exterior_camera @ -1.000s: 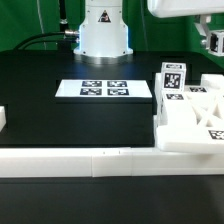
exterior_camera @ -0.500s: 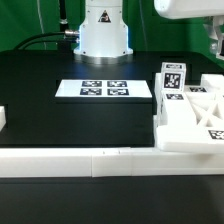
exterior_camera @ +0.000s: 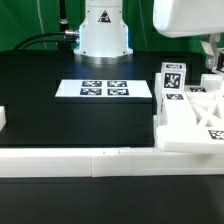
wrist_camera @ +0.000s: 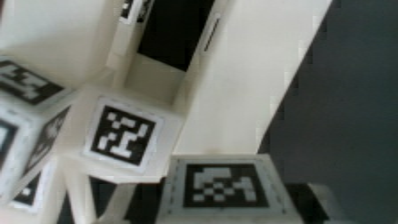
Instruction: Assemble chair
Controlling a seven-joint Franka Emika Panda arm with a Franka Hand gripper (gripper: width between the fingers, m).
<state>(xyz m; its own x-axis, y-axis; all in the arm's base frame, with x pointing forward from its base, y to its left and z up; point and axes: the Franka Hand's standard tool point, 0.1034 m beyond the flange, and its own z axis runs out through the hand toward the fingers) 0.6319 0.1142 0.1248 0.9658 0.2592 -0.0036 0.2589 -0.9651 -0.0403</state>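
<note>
The chair stands partly joined at the exterior view's right: a chunky white slab-and-brace block (exterior_camera: 190,118) with an upright tagged post (exterior_camera: 172,80) on it. My gripper (exterior_camera: 211,54) hangs over the block's far right end and is mostly cut off by the frame edge. In the wrist view a white piece with a square tag (wrist_camera: 221,186) sits between my dark fingers (wrist_camera: 317,202), and the jaws are shut on it. Beyond it lie a white frame with a dark opening (wrist_camera: 178,50) and another tagged face (wrist_camera: 125,132).
The marker board (exterior_camera: 105,89) lies flat mid-table in front of the robot base (exterior_camera: 103,30). A long low white border wall (exterior_camera: 90,160) runs along the near edge. A small white piece (exterior_camera: 3,120) pokes in at the exterior view's left edge.
The arm has come lower over the right end of the chair block. The jaws have kept their hold on the tagged piece, and the parts on the table have not moved.
</note>
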